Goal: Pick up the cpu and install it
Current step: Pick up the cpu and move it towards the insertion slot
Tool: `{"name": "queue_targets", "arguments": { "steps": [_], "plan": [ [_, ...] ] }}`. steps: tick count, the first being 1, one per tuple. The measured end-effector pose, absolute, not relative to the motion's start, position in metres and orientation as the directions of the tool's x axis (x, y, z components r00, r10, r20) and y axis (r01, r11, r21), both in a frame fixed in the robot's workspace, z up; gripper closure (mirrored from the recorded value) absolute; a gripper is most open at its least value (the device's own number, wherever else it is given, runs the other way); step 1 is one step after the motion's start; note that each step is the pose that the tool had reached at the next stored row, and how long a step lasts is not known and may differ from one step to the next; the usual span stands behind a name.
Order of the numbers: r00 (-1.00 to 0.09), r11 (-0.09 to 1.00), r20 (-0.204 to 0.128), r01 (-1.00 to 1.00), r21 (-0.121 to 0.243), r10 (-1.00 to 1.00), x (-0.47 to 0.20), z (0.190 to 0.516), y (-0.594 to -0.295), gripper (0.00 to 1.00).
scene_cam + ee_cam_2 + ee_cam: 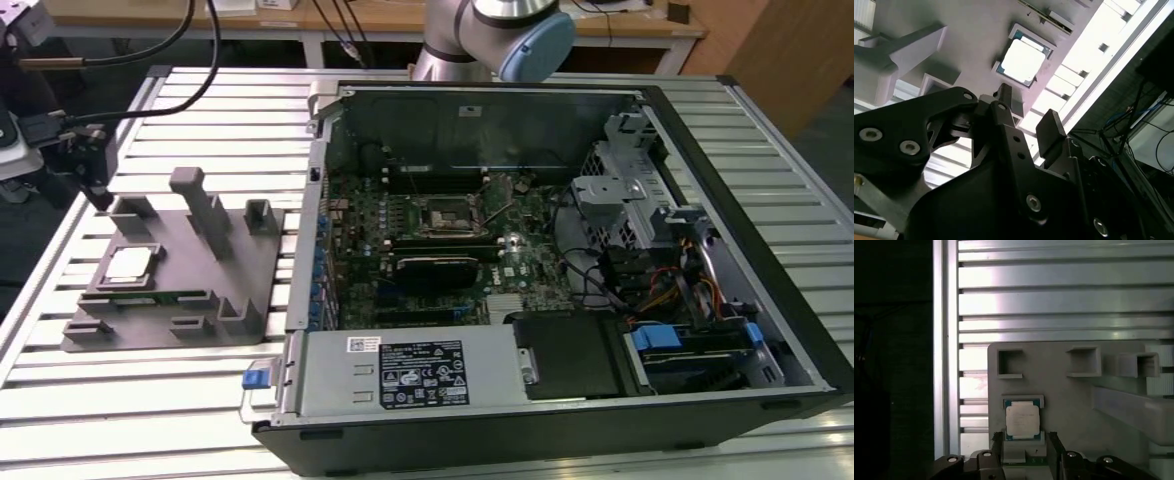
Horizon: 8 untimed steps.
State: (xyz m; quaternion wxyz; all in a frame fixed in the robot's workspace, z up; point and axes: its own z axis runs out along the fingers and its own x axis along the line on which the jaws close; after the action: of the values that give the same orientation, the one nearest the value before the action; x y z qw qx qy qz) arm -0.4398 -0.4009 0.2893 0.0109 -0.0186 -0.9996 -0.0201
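Cpu [128,264] flat in recess of grey tray [187,275] on counter [134,400], exterior view's left, well apart from open computer case [507,120]. Claw [1024,452] spread open, empty, hovering above tray near cpu, no contact. Pickup not yet done; install entirely left

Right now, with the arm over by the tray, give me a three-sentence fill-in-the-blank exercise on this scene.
1. The cpu lies on the tray, which sits on the exterior view's ____ of the computer case.
2. The gripper hovers by the cpu with its jaws ____, holding nothing.
3. The moulded tray's colour is ____.
Missing words: left; open; grey.
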Motion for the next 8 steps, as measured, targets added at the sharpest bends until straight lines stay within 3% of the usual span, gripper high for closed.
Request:
{"name": "queue_targets", "arguments": {
  "steps": [8],
  "plan": [
    [-1.0, 0.999, 0.024, 0.003, 0.04, 0.002, -0.4418, 0.2827, -0.4012, 0.53]
  ]
}}
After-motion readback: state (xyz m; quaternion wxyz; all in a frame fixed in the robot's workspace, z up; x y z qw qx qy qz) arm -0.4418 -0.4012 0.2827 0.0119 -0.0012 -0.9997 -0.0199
